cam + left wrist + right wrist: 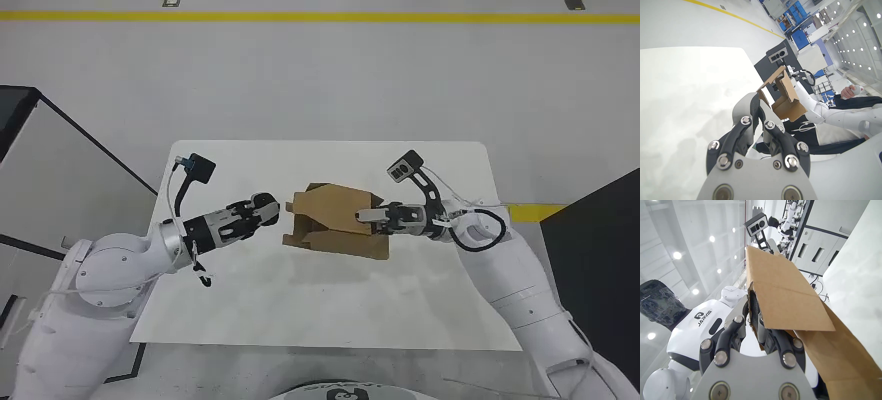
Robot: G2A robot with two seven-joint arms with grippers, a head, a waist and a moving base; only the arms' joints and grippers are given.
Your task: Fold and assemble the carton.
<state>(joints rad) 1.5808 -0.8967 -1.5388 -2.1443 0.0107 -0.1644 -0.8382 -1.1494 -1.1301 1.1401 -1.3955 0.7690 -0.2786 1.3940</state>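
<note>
Shaping of the carton (335, 215) is judged to be the step in hand. The body is opened out, but the end flaps are not yet folded shut.

- Carton: brown corrugated cardboard, located above the middle of the white table (300, 300). Its left end is open, with loose flaps projecting leftward, and the hollow interior is seen in the left wrist view (789, 106). The underside does not rest on the table; the carton is held up in the air by the right gripper.
- Right gripper (365, 214): clenched on the carton's right side. A raw cardboard edge (781, 294) is seen pinched between the fingers (751, 306).
- Left gripper (268, 208): fingers pressed together with nothing between them (757, 102). It is held just left of the carton, close to the projecting flaps, and a narrow gap is visible from above.

Next move, as judged: the loose left flaps are to be pushed inward by the left gripper while the carton is braced by the right. A firm hold is called for, since thin board may buckle or slip under sideways pressure.
</note>
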